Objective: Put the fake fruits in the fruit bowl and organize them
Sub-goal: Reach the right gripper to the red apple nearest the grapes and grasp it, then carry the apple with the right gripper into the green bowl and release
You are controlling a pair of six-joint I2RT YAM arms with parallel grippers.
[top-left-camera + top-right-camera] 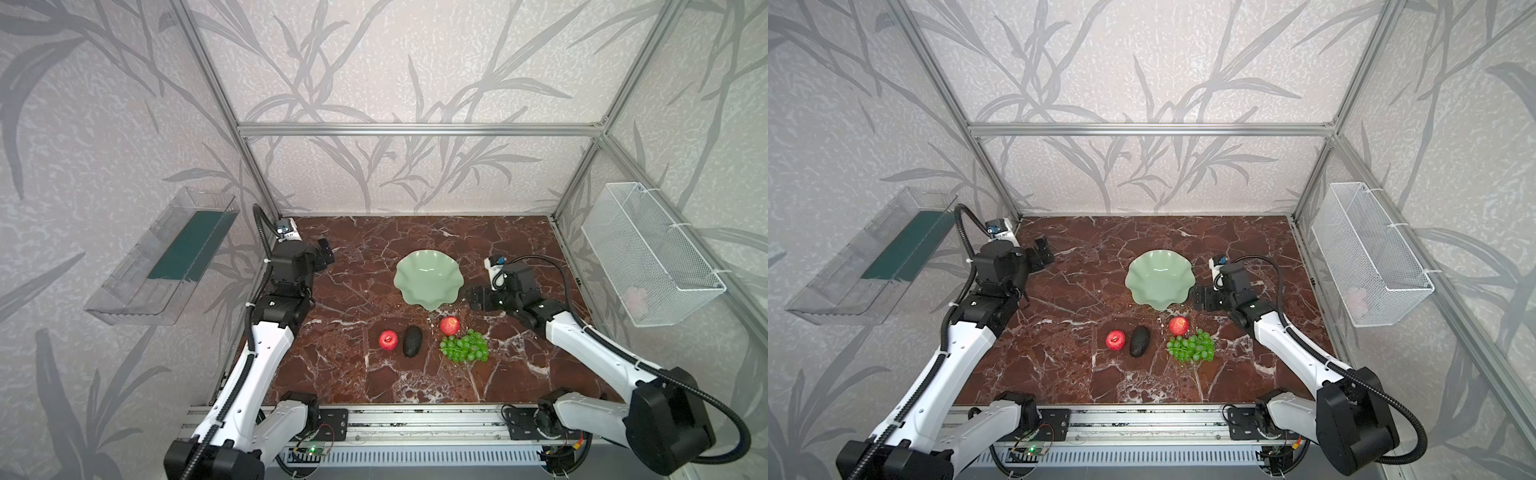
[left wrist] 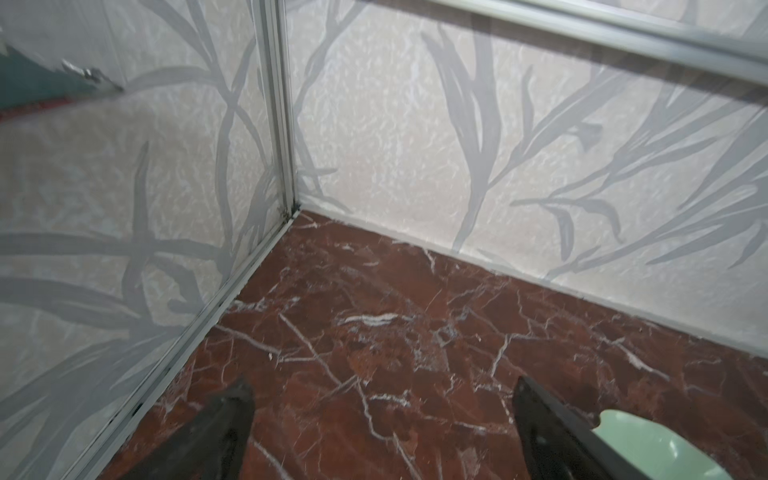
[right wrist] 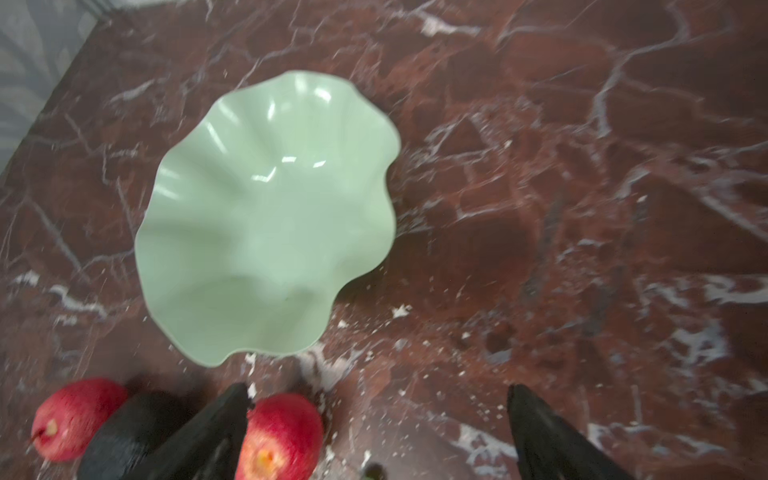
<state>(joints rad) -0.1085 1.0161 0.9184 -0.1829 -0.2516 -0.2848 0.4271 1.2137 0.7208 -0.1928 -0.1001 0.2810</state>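
The glossy, pale green fruit bowl (image 1: 428, 277), shallow and wavy-rimmed, sits mid-table on white-veined red marble (image 1: 353, 374). Nearer lie a shiny red apple (image 1: 388, 340), a matte black oval avocado (image 1: 412, 341), a second apple (image 1: 450, 326) and knobbly green grapes (image 1: 464, 348). The left gripper (image 2: 382, 384) and right gripper (image 3: 376, 388) both gape wide.

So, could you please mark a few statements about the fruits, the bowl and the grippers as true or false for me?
The fruit bowl holds no fruit. True.
The avocado lies beside the left apple. True.
The grapes sit in the bowl. False: they lie on the table, beside the right apple.
The right gripper is shut on the right apple. False: it is open and holds nothing.
The left gripper is open. True.
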